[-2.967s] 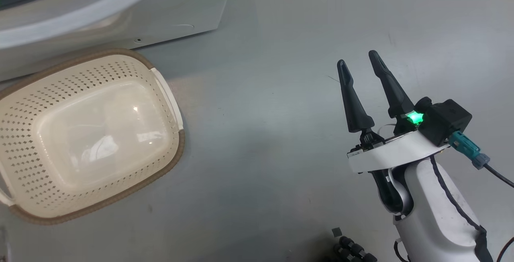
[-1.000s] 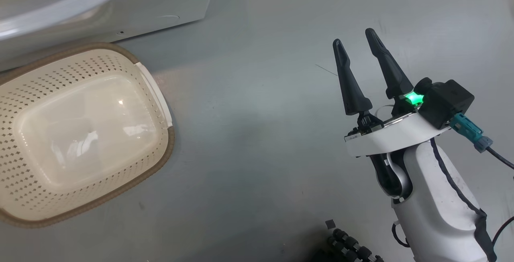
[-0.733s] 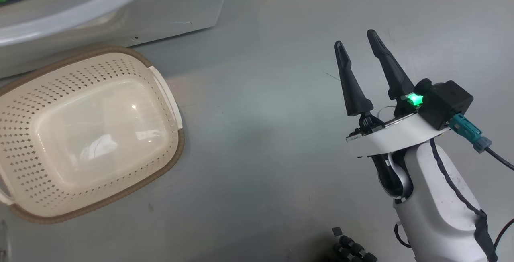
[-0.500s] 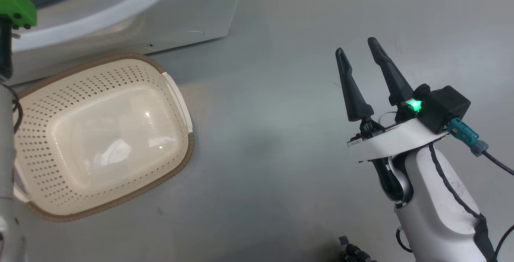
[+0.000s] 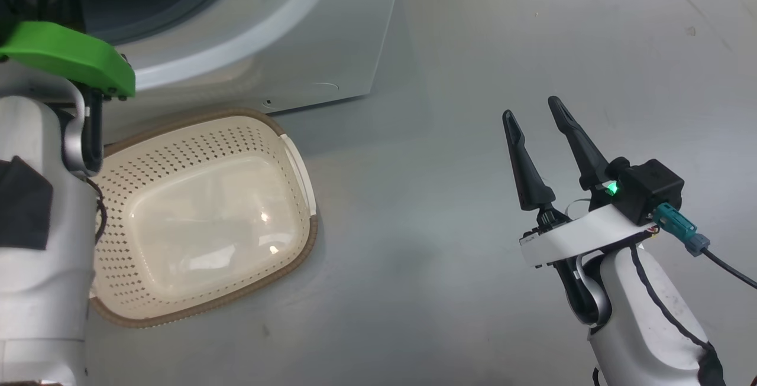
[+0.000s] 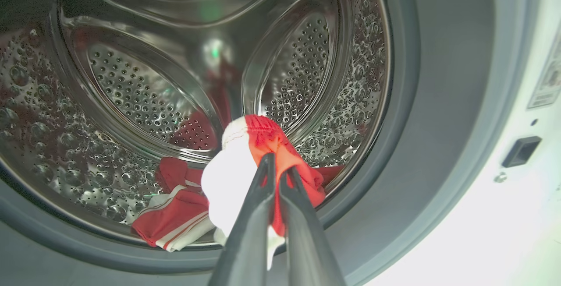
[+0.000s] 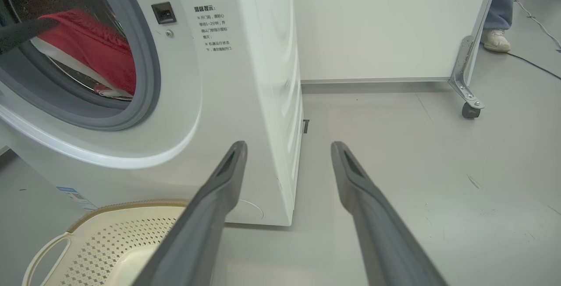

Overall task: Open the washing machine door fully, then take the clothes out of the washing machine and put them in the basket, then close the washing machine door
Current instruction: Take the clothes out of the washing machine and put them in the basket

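Inside the steel drum [image 6: 131,80] of the washing machine [image 7: 228,80], my left gripper [image 6: 277,167] is shut on a red and white piece of the clothes [image 6: 263,137], lifted off the drum floor. Another red garment with white stripes [image 6: 175,211] lies at the drum's lip. From the right wrist view the red clothes [image 7: 92,45] show through the uncovered opening. The cream basket [image 5: 295,161] stands empty on the floor before the machine [image 5: 295,31]. My right gripper [image 5: 531,108] hangs open over bare floor, to the right of the basket. The washing machine door is out of view.
My left forearm [image 5: 41,226] with its green wrist part overlaps the basket's left side. A grey rubber ring [image 6: 394,146] rims the drum. A white partition on a castor [image 7: 469,111] stands behind the machine, and a person's shoe [image 7: 495,38] is beyond it.
The head camera has swung, shifting the basket and machine to the right in its picture and bringing my left forearm into it. My right gripper stays open.
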You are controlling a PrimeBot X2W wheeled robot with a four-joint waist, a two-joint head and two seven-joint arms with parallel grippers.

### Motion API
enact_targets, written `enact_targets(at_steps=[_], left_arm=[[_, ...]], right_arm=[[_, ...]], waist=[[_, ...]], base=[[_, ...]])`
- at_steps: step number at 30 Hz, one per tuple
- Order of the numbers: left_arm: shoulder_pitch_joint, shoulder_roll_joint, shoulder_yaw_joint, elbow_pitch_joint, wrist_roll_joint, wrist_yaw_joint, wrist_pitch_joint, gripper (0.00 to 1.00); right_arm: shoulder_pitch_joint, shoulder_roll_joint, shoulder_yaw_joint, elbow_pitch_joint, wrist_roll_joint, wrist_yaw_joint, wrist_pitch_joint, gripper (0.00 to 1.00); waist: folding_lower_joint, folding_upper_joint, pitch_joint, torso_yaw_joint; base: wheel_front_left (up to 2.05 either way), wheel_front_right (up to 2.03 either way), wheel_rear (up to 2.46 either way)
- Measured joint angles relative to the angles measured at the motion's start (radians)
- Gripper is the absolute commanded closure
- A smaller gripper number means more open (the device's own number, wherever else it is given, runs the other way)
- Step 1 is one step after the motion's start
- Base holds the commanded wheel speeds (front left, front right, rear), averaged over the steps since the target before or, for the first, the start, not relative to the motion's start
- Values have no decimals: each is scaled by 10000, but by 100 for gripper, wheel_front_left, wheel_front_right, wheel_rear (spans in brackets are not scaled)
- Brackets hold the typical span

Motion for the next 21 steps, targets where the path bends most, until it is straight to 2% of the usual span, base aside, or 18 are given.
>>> enact_targets(at_steps=[7, 14, 21], left_arm=[[809, -397, -105, -834, 44, 234, -640, 100], [1715, -729, -295, -1845, 56, 405, -738, 100], [2286, -790, -330, -3026, 251, 570, -903, 100]], right_arm=[[409, -2, -157, 96, -107, 0, 0, 0], [889, -2, -387, 217, -148, 0, 0, 0], [1372, 0, -441, 349, -174, 0, 0, 0]], waist=[[0, 0, -635, 326], [0, 0, -1375, 707], [0, 0, -2048, 1026]], base=[[0, 0, 0], [0, 0, 0], [0, 0, 0]])
